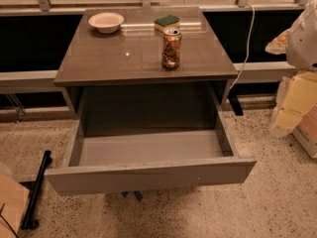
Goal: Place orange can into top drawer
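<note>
Step in hand, as a guess: the very start, the reach for the orange can [171,47]. Not picked up yet. Upright on the table [99,58], a little toward 3 o'clock from the middle of the top, silver lid up. Just behind it, at 12 o'clock, a green-and-yellow sponge [167,22]; very close, maybe touching, hard to tell. Off at 10 o'clock from the can, well apart, a pale bowl [106,22].

Down at 6 o'clock from the can, the top drawer [148,175], pulled out wide toward the camera. Grey floor inside, no can in it. So no need to open anything first.

Pincer in view at the 3 o'clock edge. Released, not clenched or grasping anything. The white round shape [303,31] at the 2 o'clock edge, part of the robot.

Next move, as a guess: come at the can from above or from the front, pincer spread wide enough for its round sides, then squeeze at the middle. Stay off the sponge at the back so as not to push it. Keep the can straight up, since tall, thin and easy to tip. After that, lift, bring toward 6 o'clock past the table's front edge, lower into the drawer, let go.
</note>
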`<state>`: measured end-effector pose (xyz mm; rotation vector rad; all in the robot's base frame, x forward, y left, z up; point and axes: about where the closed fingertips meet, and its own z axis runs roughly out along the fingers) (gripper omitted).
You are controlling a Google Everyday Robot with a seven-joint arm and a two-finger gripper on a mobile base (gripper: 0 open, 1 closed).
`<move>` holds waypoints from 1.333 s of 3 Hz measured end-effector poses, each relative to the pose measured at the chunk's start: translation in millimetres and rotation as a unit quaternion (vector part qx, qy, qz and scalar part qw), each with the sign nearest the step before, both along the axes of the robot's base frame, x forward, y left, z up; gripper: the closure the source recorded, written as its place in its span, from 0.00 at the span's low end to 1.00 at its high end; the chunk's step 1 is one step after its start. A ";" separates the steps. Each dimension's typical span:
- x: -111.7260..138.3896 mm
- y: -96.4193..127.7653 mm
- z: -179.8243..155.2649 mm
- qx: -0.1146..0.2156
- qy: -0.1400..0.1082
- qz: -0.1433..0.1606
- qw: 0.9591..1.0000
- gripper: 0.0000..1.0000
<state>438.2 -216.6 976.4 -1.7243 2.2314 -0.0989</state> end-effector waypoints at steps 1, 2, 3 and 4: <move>0.4 0.4 0.6 0.001 -0.002 0.000 1.000 0.00; 13.1 10.9 -1.9 0.029 -0.025 0.011 0.999 0.00; 43.6 34.3 -4.1 0.089 -0.069 0.034 0.993 0.00; 83.5 60.5 -3.9 0.152 -0.106 0.048 0.981 0.00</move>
